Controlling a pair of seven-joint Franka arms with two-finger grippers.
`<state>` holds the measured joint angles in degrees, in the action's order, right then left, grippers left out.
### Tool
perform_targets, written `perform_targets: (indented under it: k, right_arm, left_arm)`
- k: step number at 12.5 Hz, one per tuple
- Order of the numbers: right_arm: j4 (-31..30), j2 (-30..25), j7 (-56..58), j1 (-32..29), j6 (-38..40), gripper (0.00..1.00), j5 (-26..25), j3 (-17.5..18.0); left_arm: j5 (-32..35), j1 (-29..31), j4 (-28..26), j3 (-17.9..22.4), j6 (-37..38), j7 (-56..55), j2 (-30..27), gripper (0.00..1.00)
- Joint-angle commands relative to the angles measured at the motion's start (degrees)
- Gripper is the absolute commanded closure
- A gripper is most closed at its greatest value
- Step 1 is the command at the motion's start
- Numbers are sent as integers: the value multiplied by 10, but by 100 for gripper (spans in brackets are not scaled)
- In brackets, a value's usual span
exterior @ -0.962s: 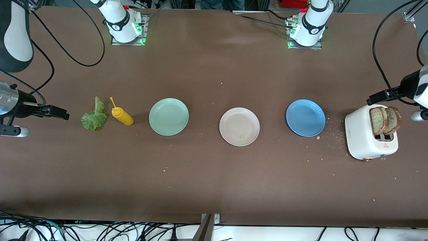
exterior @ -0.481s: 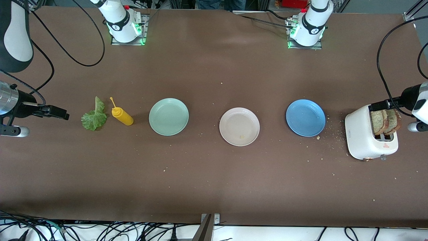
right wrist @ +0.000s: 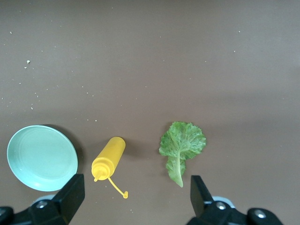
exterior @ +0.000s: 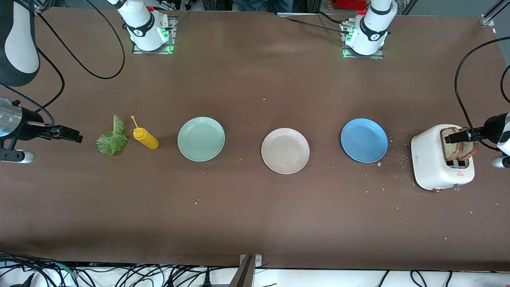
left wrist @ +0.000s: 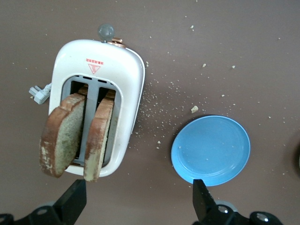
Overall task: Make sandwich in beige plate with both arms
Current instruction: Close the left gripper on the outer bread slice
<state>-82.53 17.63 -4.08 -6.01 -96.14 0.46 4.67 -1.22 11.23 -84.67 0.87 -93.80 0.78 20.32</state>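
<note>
Left gripper (exterior: 454, 138): over the white toaster (exterior: 430, 163), fingers spread wide, nothing between them; in the left wrist view the two fingertips (left wrist: 75, 199) show apart at the frame edge
Bread slices (exterior: 460, 144): two brown toasted slices, standing upright side by side in the toaster slots, directly under the left gripper's spread fingers; no contact with either finger can be seen
Toaster: at the left arm's end of the table, crumbs scattered on the brown surface beside it
Blue plate (exterior: 364, 140): just beside the toaster toward the middle of the table, nothing on it; in the left wrist view it lies near one fingertip, apart from it
Beige plate (exterior: 285, 150): middle of the table, between the blue plate and the mint-green plate (exterior: 201, 138), well apart from both sets of fingers; holds only a small crumb, no bread, no lettuce
Right gripper (exterior: 75, 137): waits in the air at the right arm's end of the table, fingers spread, holding nothing
Lettuce leaf (exterior: 112, 139): flat on the table, just ahead of the right gripper's fingertips (right wrist: 70, 194), not touched
Yellow squeeze bottle (exterior: 145, 137): lying on its side between the lettuce leaf and the mint-green plate, cap strap trailing
Sandwich status: not assembled; parts lie at both ends of the table
</note>
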Motion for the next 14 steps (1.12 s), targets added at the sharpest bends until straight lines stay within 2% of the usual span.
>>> perform_targets:
  k: [1, 6, 10, 11, 12, 14]
  right_arm:
    - [11, 4, 2, -5, 9, 0, 10, 2]
    - [11, 4, 2, -4, 9, 0, 10, 2]
    - [11, 4, 1, -4, 9, 0, 10, 1]
    - [11, 4, 1, -4, 9, 0, 10, 1]
    - [11, 4, 1, -4, 9, 0, 10, 1]
    - [11, 4, 0, -4, 9, 0, 10, 1]
  left_arm:
    - [10, 9, 15, -3, -15, 40, 33, 0]
    - [10, 23, 14, -3, -40, 53, 71, 0]
    - [10, 28, 13, -3, -44, 53, 80, 0]
    - [17, 29, 9, -3, -44, 55, 80, 7]
    - [30, 29, 6, -3, -44, 64, 80, 25]
    - [43, 29, -1, -3, -39, 97, 80, 77]
